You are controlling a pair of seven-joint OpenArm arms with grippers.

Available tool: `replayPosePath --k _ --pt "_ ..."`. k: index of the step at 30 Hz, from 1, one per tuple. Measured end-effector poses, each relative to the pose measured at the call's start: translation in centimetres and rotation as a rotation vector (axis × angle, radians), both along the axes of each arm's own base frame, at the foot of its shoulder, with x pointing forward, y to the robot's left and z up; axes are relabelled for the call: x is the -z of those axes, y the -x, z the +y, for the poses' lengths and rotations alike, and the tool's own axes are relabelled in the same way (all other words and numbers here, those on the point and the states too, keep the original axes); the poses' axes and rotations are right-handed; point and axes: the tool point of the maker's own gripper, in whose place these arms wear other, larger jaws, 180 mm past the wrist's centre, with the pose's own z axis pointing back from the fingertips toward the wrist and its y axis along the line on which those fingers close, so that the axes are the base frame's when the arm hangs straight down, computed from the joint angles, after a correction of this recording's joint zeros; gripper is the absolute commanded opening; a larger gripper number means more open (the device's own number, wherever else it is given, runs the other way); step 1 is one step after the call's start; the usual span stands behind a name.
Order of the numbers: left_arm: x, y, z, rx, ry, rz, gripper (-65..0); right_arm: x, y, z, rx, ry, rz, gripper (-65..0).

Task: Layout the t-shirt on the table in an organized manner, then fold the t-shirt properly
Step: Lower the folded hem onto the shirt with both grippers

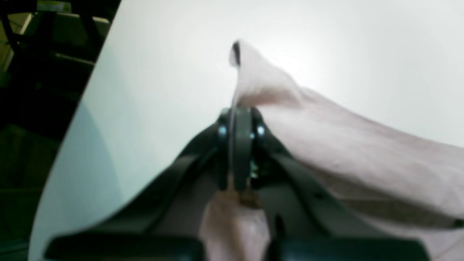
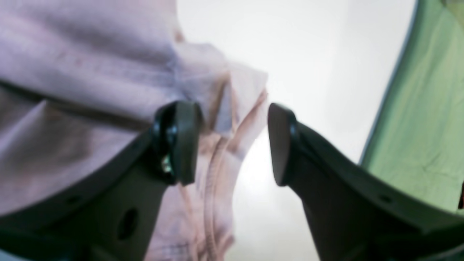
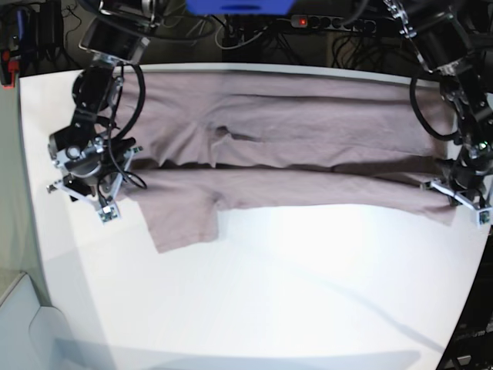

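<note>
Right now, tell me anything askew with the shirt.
The t-shirt lies stretched across the table, but one sleeve juts out toward the near edge, and dark folds crease the middle. The left end effector pinches one end.

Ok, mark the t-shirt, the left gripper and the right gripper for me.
t-shirt (image 3: 308, 123): base view, flat upper panel.
left gripper (image 1: 237, 119): left wrist view, shut tips pinching fabric.
right gripper (image 2: 233, 141): right wrist view, gap between open tips.
</note>
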Motion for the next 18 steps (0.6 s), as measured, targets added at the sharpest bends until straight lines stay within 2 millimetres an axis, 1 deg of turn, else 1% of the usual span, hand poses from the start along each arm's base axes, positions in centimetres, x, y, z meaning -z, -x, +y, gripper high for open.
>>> replayPosePath --k 3,6,13,16,18 --pt "0.7 0.7 -0.1 0.000 0.002 0.026 -64.8 0.1 0.0 0.1 -0.002 -0.001 0.004 -33.9" --pt "0.6 0.6 -0.1 0.000 0.002 0.022 -64.8 0.1 0.0 0.3 -0.005 -0.004 0.002 -33.9" --pt "0.5 0.5 -0.1 0.001 0.001 0.018 -64.8 -0.6 -1.2 1.2 -0.040 0.005 -0.015 -34.0" --pt "0.6 0.5 -0.1 0.000 0.001 0.019 -64.8 0.8 -1.6 2.0 -0.055 -0.024 0.020 -34.1" --pt "0.6 0.5 -0.1 0.000 0.001 0.019 -64.8 1.4 -1.6 2.1 -0.055 -0.032 0.039 -34.1"
